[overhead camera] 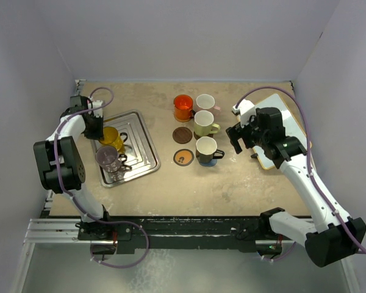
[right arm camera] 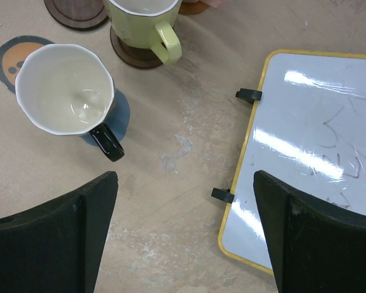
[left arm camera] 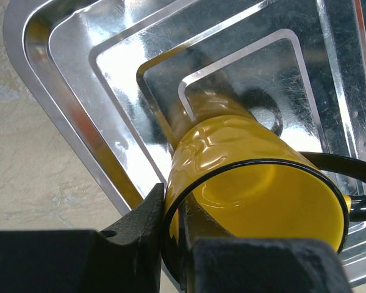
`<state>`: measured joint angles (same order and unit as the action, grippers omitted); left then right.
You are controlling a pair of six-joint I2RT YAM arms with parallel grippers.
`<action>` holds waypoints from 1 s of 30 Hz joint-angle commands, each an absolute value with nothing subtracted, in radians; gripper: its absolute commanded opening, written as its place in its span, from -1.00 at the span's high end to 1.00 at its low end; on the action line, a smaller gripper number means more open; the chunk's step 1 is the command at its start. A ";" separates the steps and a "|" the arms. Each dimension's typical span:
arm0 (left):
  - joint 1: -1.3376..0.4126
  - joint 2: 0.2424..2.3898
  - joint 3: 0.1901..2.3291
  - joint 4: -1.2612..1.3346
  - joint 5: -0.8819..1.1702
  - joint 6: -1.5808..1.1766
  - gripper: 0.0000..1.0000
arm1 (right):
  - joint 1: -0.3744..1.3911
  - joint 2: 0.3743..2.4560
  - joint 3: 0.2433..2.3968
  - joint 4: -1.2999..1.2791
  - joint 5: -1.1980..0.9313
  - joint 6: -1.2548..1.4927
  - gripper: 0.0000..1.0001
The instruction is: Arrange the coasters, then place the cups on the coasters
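Note:
My left gripper [overhead camera: 100, 130] [left arm camera: 172, 198] is shut on the rim of the yellow cup [overhead camera: 111, 138] [left arm camera: 232, 146], one finger inside and one outside. That cup stands in the silver tray [overhead camera: 141, 139] [left arm camera: 67, 79], next to a purple-tinted glass cup [overhead camera: 108, 159]. At mid-table stand the red-orange cup [overhead camera: 183, 107] and the pink cup [overhead camera: 205, 102]. The cream-green cup [overhead camera: 204, 123] [right arm camera: 143, 21] sits on a brown coaster [right arm camera: 131, 55]. The black cup [overhead camera: 205, 148] [right arm camera: 64, 88] sits on the grey-blue coaster [right arm camera: 119, 110]. Two coasters lie bare: dark brown [overhead camera: 182, 134] [right arm camera: 76, 12] and black with orange [overhead camera: 183, 157] [right arm camera: 6, 55]. My right gripper [overhead camera: 238, 139] [right arm camera: 186, 177] hovers open, holding nothing.
A yellow-edged whiteboard [overhead camera: 287, 119] [right arm camera: 311, 140] lies at the right, under my right arm, with two black clips on its left edge. Grey walls close the table on three sides.

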<state>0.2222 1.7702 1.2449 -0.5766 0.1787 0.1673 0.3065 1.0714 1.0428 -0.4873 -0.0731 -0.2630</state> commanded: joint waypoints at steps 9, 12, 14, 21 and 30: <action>0.223 1.769 1.347 -0.578 0.259 0.133 0.94 | 0.302 1.076 1.046 -0.480 -0.080 -0.278 -0.88; 0.224 1.755 1.373 -0.590 0.258 0.133 0.94 | 0.302 1.077 1.047 -0.483 -0.079 -0.278 -0.88; 0.221 1.746 1.391 -0.602 0.258 0.135 0.94 | 0.302 1.076 1.048 -0.483 -0.077 -0.277 -0.88; 0.195 1.697 1.440 -0.639 0.247 0.143 0.94 | 0.299 1.068 1.048 -0.484 -0.074 -0.278 -0.89; 0.046 1.672 1.527 -0.674 0.201 0.158 0.94 | 0.288 1.063 1.048 -0.476 -0.036 -0.282 -0.89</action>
